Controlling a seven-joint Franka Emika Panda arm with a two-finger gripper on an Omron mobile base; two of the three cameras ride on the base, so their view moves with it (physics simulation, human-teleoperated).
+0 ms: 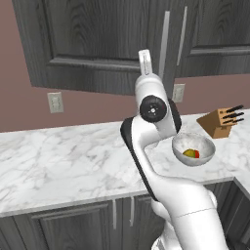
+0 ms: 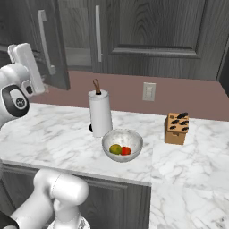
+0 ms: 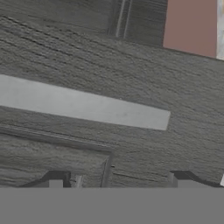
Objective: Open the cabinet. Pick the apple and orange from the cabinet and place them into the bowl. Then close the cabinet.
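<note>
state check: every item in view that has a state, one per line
cabinet: left door swung open, right door shut
bowl: upright on the counter, holding two fruits
fruits: yellow-green one and red one, both in the bowl
paper towel roll: standing upright behind the bowl
knife block: upright, knives in
gripper: open, empty, facing the door handle

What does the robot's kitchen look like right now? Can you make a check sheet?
Surface: white marble counter, bare in front of the arm.
Job's things: cabinet with its left door swung open; bowl holding a yellow-green fruit and a red fruit.
Clutter: paper-towel roll behind the bowl; knife block to its right.
Tool: jaws apart, holding nothing, close to the door's silver handle.
Cables: nothing seen.
Surroundings: wall outlet; lower cabinets.
</note>
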